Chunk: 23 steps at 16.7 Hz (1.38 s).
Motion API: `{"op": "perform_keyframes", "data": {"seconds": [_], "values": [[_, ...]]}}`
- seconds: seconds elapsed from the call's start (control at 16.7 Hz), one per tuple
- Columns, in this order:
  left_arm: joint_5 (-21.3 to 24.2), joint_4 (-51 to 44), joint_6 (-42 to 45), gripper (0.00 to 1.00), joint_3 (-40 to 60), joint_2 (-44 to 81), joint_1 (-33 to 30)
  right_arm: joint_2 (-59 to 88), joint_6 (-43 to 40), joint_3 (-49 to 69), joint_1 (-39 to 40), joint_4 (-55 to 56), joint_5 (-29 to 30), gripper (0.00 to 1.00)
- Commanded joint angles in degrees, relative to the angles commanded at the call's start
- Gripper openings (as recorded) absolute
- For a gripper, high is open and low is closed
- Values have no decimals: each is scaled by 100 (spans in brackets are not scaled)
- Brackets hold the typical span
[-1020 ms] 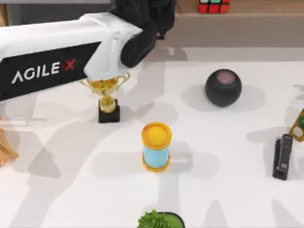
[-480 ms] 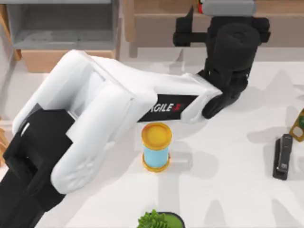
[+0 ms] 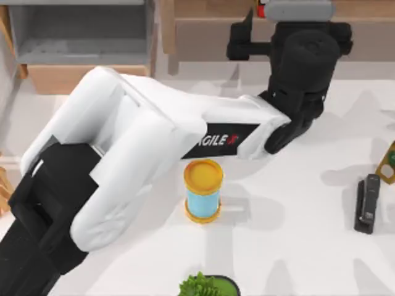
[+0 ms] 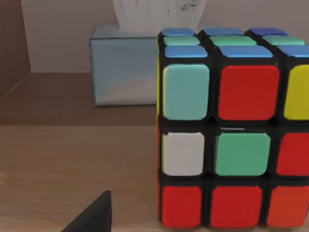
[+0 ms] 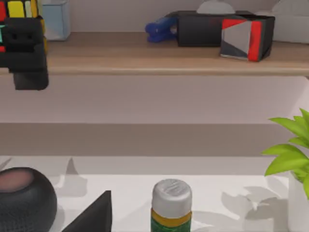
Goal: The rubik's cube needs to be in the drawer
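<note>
Yellow-lidded blue jar (image 3: 203, 190) mid-table; black stapler (image 3: 369, 203) at right edge; green plant (image 3: 207, 285) near front.

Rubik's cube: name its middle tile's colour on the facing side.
Green, clearest in the left wrist view: rubik's cube.

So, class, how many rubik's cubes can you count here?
1. The rubik's cube sits on the wooden shelf along the top view's upper edge, with the left gripper right at it. The left arm covers part of the table, so another could be hidden.
</note>
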Motion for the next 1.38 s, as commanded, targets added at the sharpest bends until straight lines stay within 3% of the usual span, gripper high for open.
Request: {"op": "perform_keyframes", "data": {"seconds": [0.54,0.9,1.38], "values": [[377,-850,-21,100,1750,896,360,0,0,0,0,0,0,100],[421,-942,-25,100,1937,997,403,0,0,0,0,0,0,100],[421,-942,-25,40,1937,997,403,0,0,0,0,0,0,100]]}}
